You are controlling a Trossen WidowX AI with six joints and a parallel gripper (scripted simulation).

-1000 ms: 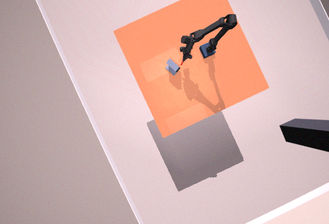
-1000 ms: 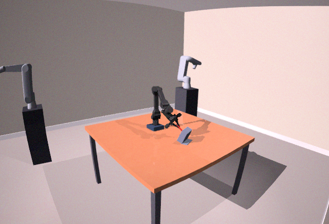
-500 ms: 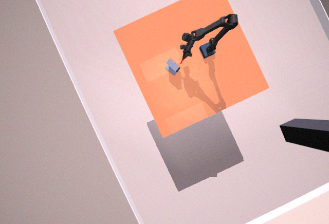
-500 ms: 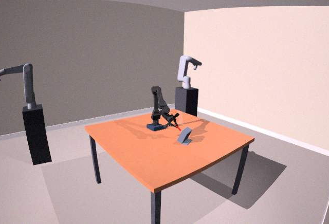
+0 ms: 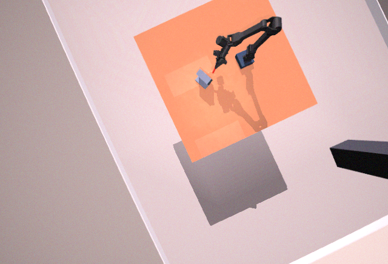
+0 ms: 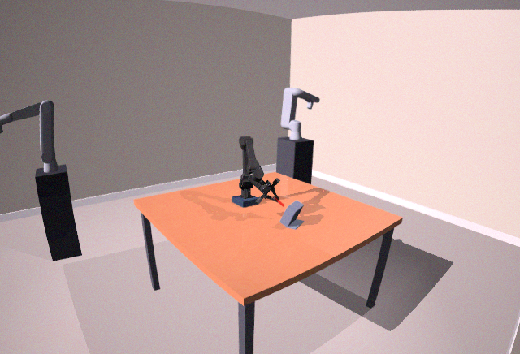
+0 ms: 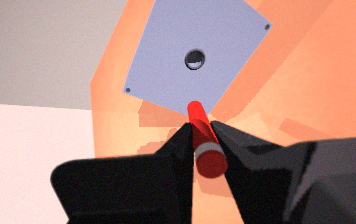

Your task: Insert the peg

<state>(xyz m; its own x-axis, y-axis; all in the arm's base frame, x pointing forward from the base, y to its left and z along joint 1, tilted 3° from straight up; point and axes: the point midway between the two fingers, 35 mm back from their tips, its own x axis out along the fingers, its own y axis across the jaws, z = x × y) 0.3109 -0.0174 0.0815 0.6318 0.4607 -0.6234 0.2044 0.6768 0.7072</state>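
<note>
My gripper (image 7: 200, 127) (image 5: 220, 62) (image 6: 271, 192) is shut on a round red peg (image 7: 201, 130) (image 5: 213, 70) (image 6: 279, 202) with a pale band near its top end. The peg's free end points toward the blue-grey sloped panel (image 7: 200, 30) (image 5: 202, 77) (image 6: 292, 213). The panel's round dark hole (image 7: 195, 59) lies just beyond the peg's tip in the wrist view, with a gap between them. The peg is in the air, clear of the panel's face. The panel stands on the orange table (image 5: 263, 77) (image 6: 236, 245).
The arm's blue base (image 5: 244, 60) (image 6: 244, 201) sits on the table behind the gripper. Two pale arms on dark pedestals (image 6: 56, 208) (image 6: 295, 158) stand off the table. A dark block (image 5: 372, 163) shows at the right of the overhead view.
</note>
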